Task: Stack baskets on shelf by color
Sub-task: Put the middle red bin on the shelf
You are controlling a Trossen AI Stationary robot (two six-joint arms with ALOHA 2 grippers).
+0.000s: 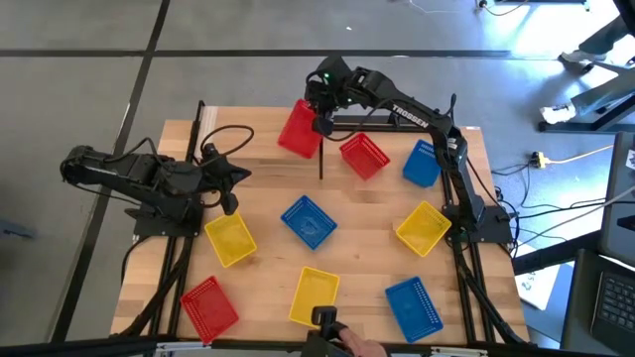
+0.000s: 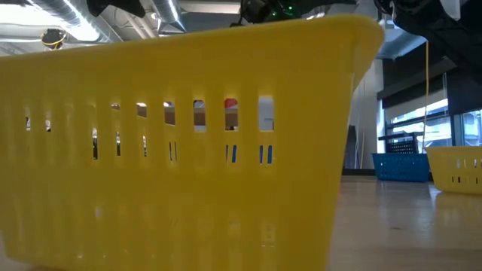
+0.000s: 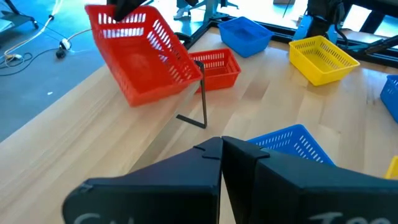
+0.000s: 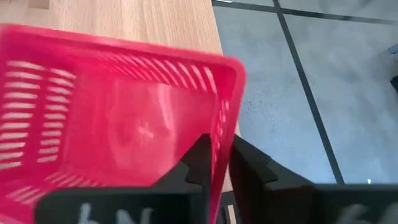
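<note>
Red mesh-sided plastic basket (image 1: 297, 129) hangs tilted at the upper centre of the high view, over the far edge of the wooden bench (image 1: 268, 188), and we see our right tool (image 1: 322, 120) pinching its rim on the side toward the second red basket (image 1: 363, 155). In the right wrist view the fingers straddle that rim wall, pressed onto it. The held basket lies just left of the tool, its open mouth tipped away from the thin black upright post (image 1: 320, 157), which stands just below it in the high view. That second red basket sits right of the post, so we judge the coming move turns on carrying the held basket leftward away from the post. Our left tool (image 1: 230, 188) waits at middle left, fingers pressed together, well apart from both.
</note>
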